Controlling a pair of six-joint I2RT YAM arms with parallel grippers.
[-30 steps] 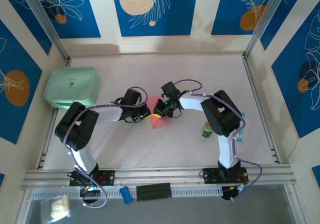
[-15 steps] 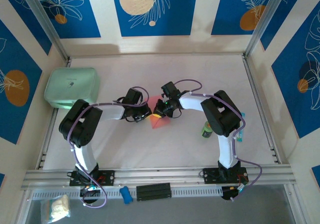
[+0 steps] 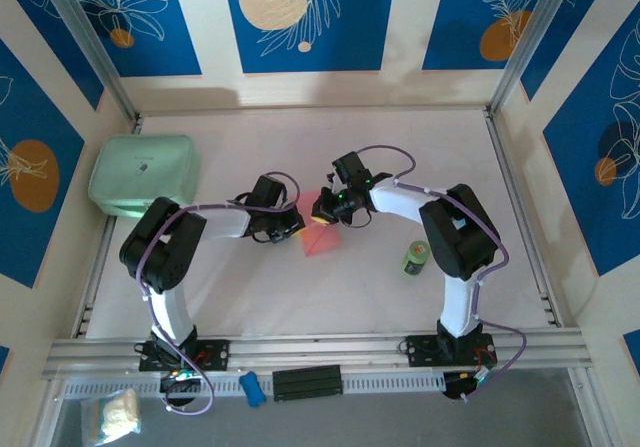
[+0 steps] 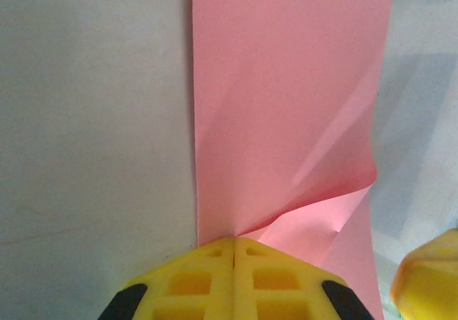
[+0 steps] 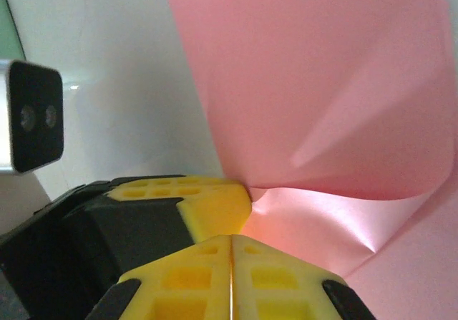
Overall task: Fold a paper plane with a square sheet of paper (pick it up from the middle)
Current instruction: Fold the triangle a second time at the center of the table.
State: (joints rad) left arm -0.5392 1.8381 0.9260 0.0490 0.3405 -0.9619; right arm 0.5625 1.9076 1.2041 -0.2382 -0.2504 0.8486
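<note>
Pink paper sheet (image 4: 286,105) pinched by left claw (image 4: 233,238); closed right claw (image 5: 230,237) just beside it.

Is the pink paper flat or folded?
Partly folded: the pink paper has one flap bent over the rest along a soft, curved fold, not pressed flat.

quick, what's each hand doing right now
Left hand: closed, pinching the edge of the thin pink square sheet of paper, partly folded.
Right hand: closed, tips at the same paper; a grip cannot be told.
</note>
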